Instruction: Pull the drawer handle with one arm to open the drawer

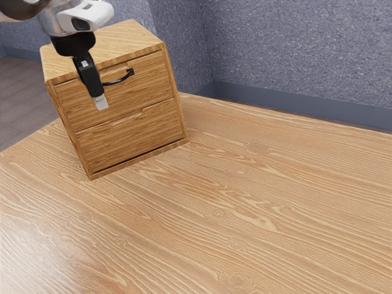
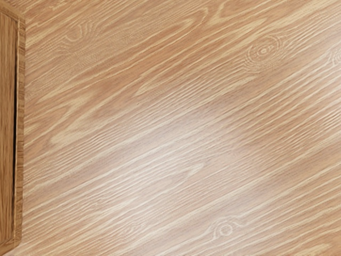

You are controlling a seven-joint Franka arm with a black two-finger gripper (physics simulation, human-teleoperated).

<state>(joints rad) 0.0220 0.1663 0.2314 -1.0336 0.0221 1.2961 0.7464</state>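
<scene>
Tool: the black two-finger tool point(image 1: 100, 101) hangs in front of the top drawer, at the handle's end toward the exterior view's left; wide or narrow, I cannot tell.
Handle: thin black curved drawer handle point(image 1: 120, 77), on the upper drawer front.
Drawer: light-wood top drawer point(image 1: 131, 92), flush with the front below.
Cabinet: small wooden two-drawer cabinet point(image 1: 131, 136) point(image 2: 7, 133), standing on the wood-grain worktop point(image 1: 257, 202) point(image 2: 186, 133).

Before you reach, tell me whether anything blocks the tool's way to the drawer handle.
Nothing visible does. The tool hangs before the top drawer face, just to the exterior view's left of the black handle.
</scene>
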